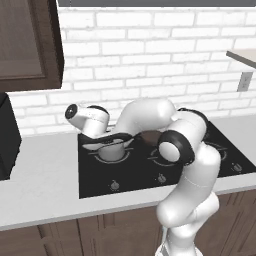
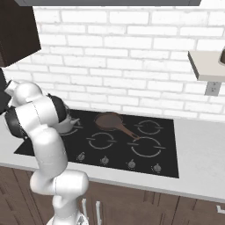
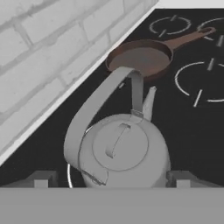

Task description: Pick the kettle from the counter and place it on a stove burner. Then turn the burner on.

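Observation:
The grey-silver kettle (image 1: 113,148) stands upright on the front-left stove burner (image 1: 100,157) of the black cooktop (image 1: 135,175). In the hand view the kettle (image 3: 124,151) has its arched handle tipped to the left, and a bright arc of the burner ring (image 3: 69,173) shows beside it. My gripper (image 3: 111,179) is open, one fingertip on each side of the kettle's body with a gap to it. In the left base view the gripper (image 1: 107,139) hangs just over the kettle. From the right base the arm hides most of the kettle (image 2: 68,124).
A brown frying pan (image 3: 140,57) sits on the rear burner just behind the kettle, its long handle pointing front right. The widest burner ring (image 2: 147,147) lies front right. Knobs (image 1: 114,185) line the cooktop's front edge. The pale counter (image 1: 45,175) holds a black appliance (image 1: 7,135) at far left.

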You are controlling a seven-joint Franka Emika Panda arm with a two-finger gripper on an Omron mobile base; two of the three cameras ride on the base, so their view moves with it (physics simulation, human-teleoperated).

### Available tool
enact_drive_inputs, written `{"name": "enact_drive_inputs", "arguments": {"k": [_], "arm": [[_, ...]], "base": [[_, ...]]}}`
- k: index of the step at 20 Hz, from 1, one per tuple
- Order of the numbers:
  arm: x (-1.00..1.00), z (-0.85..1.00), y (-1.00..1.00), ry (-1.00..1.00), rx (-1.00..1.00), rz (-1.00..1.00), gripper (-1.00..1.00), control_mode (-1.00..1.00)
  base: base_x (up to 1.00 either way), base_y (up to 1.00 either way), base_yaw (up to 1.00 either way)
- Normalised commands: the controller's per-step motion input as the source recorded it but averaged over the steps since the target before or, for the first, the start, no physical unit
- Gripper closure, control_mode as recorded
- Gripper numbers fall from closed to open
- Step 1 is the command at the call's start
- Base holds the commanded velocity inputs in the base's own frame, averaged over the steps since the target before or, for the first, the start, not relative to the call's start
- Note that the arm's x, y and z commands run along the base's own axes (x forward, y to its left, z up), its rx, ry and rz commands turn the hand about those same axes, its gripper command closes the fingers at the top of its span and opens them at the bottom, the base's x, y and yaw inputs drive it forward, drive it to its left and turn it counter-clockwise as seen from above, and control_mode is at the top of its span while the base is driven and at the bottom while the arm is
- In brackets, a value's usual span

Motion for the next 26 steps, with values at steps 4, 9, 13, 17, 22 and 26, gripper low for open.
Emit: {"name": "enact_drive_inputs", "arguments": {"k": [4, 9, 13, 17, 22, 26], "arm": [[-1.0, 0.08, 0.1, 0.12, 0.04, 0.01, -1.0, -1.0], [-1.0, -0.02, -0.44, 0.45, 0.14, 0.18, -1.0, -1.0], [-0.85, -0.22, -0.38, 0.53, 0.16, 0.38, -1.0, -1.0], [-0.2, -0.59, -0.04, 0.5, 0.01, 0.6, -1.0, -1.0], [0.06, -0.63, -0.13, 0.04, -0.01, 0.23, -1.0, -1.0], [0.02, -0.68, 0.0, -0.09, 0.04, 0.08, -1.0, -1.0]], "base": [[0.0, 0.0, 0.0], [0.0, 0.0, 0.0], [0.0, 0.0, 0.0], [0.0, 0.0, 0.0], [0.0, 0.0, 0.0], [0.0, 0.0, 0.0]]}}
